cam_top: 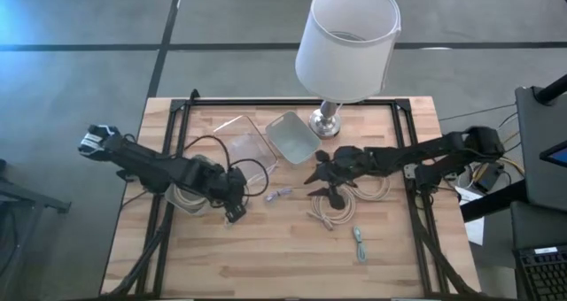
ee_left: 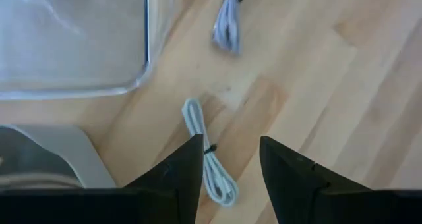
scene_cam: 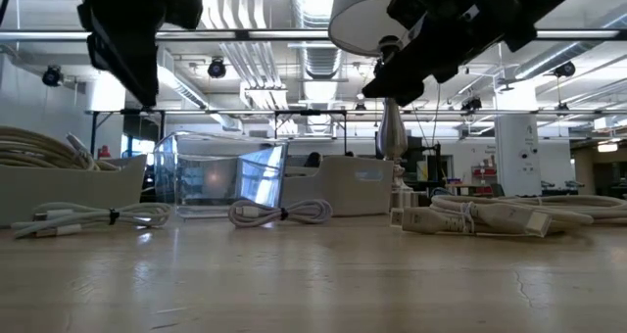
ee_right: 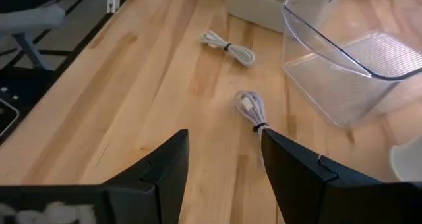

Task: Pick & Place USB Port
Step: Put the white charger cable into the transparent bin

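Several small bundled USB cables lie flat on the wooden table. One white bundle (ee_left: 208,159) lies under my left gripper (ee_left: 231,141), which hangs open above it near the table's left-middle (cam_top: 236,211), its fingers to either side and clear of it. A greyish bundle (cam_top: 279,193) lies mid-table, also seen in the right wrist view (ee_right: 252,109). My right gripper (ee_right: 224,135) is open and raised right of centre (cam_top: 317,175), facing that bundle. A clear plastic container (cam_top: 252,146) rests on the table behind the cables.
A lamp (cam_top: 347,40) stands at the far edge, with a pale tray (cam_top: 292,133) beside its base. A white bin of coiled cables (ee_left: 46,161) sits under the left arm. More cables lie near the right arm (cam_top: 332,216) and toward the near edge (cam_top: 359,244).
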Robot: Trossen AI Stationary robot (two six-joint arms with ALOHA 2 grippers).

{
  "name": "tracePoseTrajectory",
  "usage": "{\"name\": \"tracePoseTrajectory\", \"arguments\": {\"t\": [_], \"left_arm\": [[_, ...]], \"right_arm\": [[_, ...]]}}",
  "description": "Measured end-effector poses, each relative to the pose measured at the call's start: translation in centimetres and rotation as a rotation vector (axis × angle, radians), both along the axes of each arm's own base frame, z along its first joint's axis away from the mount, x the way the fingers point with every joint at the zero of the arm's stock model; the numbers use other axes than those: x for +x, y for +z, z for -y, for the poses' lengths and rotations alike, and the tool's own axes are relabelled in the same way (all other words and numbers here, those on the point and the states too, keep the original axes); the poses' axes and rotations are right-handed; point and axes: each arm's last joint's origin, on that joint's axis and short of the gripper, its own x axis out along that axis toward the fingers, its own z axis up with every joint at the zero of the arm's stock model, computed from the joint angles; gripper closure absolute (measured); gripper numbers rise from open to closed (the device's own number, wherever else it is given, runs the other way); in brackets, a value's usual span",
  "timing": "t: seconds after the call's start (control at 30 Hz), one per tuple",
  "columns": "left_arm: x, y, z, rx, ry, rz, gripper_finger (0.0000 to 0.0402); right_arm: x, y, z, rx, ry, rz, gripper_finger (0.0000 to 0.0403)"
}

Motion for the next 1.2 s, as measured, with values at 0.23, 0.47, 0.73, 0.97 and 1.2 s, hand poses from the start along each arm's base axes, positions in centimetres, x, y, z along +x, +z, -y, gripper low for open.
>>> {"name": "tracePoseTrajectory", "arguments": {"t": [0.23, 0.47, 0.73, 0.97, 1.2], "left_arm": [[1.1, -3.2, 1.1, -0.05, -0.018, -0.15, 0.025], [2.4, -6.4, 1.7, -0.051, 0.029, -0.271, 0.0251], [3.3, -9.3, 2.0, -0.032, 0.019, -0.375, 0.025], [3.5, -10.5, 2.2, -0.035, -0.024, -0.418, 0.0278], [3.6, -8.7, 2.6, -0.166, -0.065, -0.387, 0.0379]], "right_arm": [[1.6, -0.7, 0.0, 0.0, 0.0, -0.038, 0.0216], [1.6, -0.5, 0.0, 0.0, 0.0, -0.048, 0.0216], [1.5, -0.4, 0.0, 0.0, 0.0, -0.042, 0.0216], [1.4, -0.5, 0.0, 0.001, -0.001, -0.054, 0.0216], [1.4, -0.5, 0.0, 0.002, -0.002, -0.057, 0.0216]]}}
